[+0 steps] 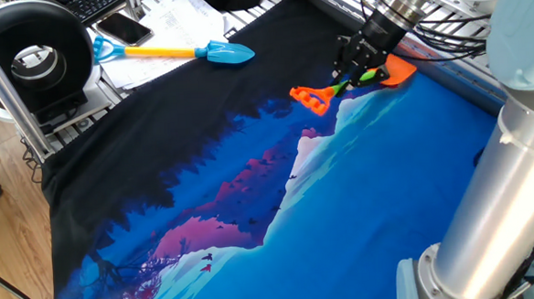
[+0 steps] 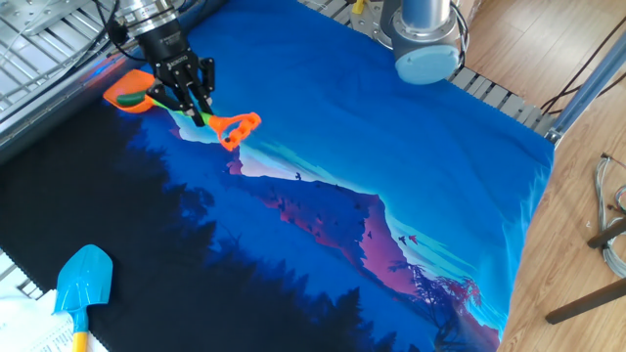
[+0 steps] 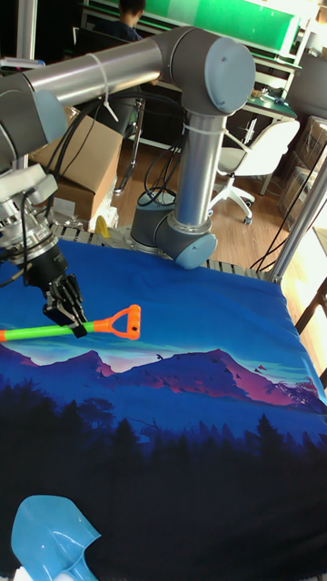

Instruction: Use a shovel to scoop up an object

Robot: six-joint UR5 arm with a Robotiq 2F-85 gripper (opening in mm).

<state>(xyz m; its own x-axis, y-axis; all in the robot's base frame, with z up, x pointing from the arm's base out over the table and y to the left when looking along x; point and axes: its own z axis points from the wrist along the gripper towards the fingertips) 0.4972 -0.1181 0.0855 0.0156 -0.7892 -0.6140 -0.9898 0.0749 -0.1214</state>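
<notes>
Held in the matt black metal gripper (image 2: 192, 99): a smooth plastic shovel (image 2: 186, 106). Beneath it, printed cloth (image 2: 372, 147), slightly wrinkled. Far off, a glossy blue plastic shovel (image 1: 189, 52).

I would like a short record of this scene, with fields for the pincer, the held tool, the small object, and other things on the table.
pincer: the arm's black two-finger pincer, shut on the shovel's shaft
held tool: plastic toy shovel with orange blade, lime-green shaft and orange D-handle, blade at the cloth's far edge
small object: glossy green oval lump, lying in the orange blade
surface: blue and black mountain-print cloth
other tool: blue-bladed, yellow-shafted toy shovel, untouched, lying apart
</notes>
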